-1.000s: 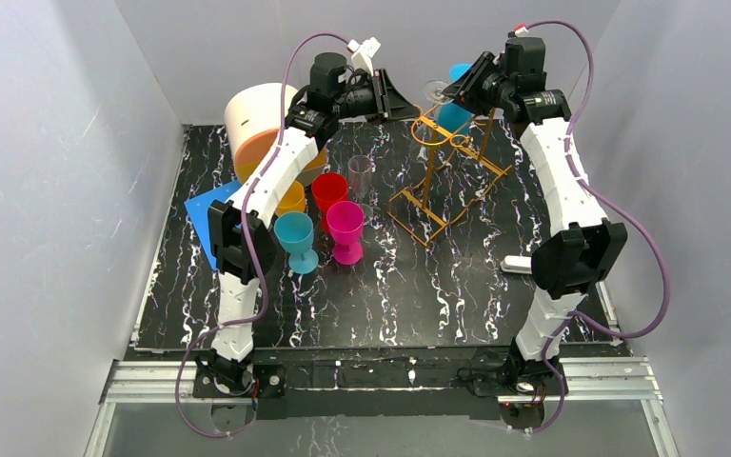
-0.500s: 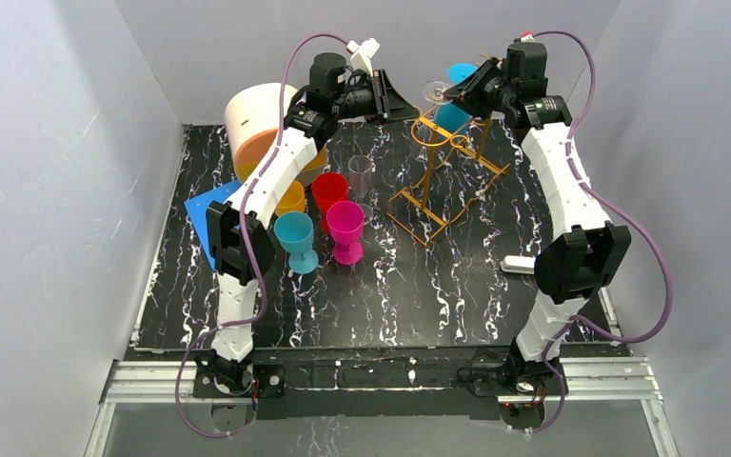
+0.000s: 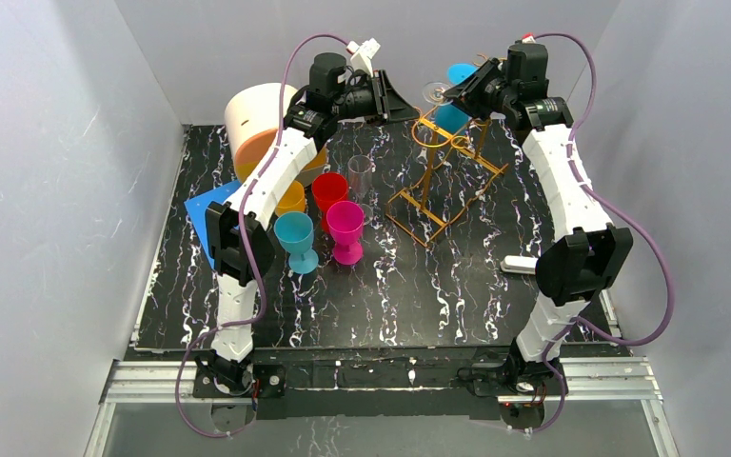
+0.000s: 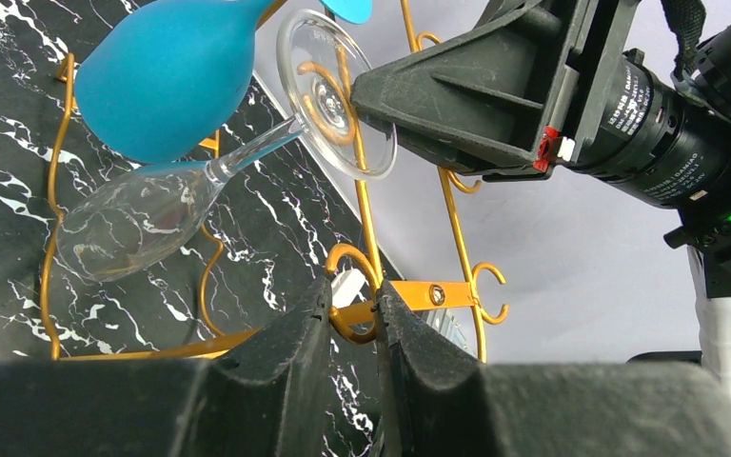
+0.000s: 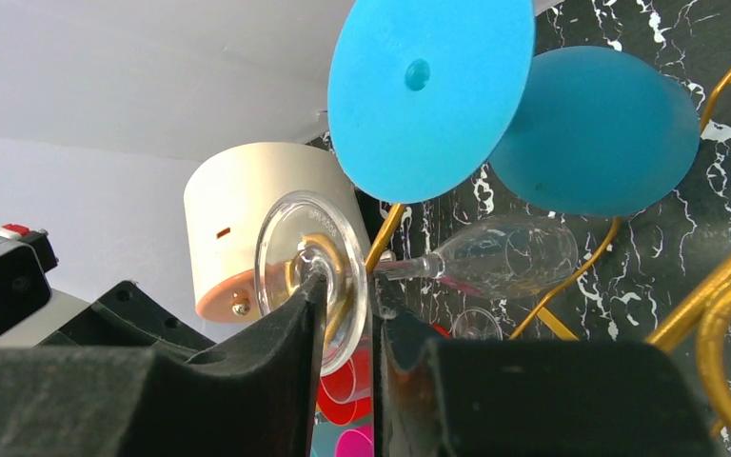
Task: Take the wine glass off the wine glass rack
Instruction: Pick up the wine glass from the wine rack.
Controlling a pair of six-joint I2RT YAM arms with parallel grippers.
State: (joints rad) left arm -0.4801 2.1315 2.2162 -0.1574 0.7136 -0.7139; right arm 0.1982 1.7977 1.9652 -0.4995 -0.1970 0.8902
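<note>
The golden wire wine glass rack stands at the back middle of the table. A clear wine glass hangs tilted from its top rails beside a blue wine glass. My right gripper is shut on the clear glass's round foot, its fingers either side of the disc by the stem. My left gripper is shut on a curled scroll end of the rack's top rail. In the top view both grippers, left and right, meet at the rack's top.
Red, pink, teal and orange cups and a clear tumbler stand left of the rack. A cream cylinder is at the back left, behind a blue sheet. A white object lies at the right.
My right wrist has barely moved at the rack's top. The clear glass's foot stays in almost the same place. The left arm has not moved.
</note>
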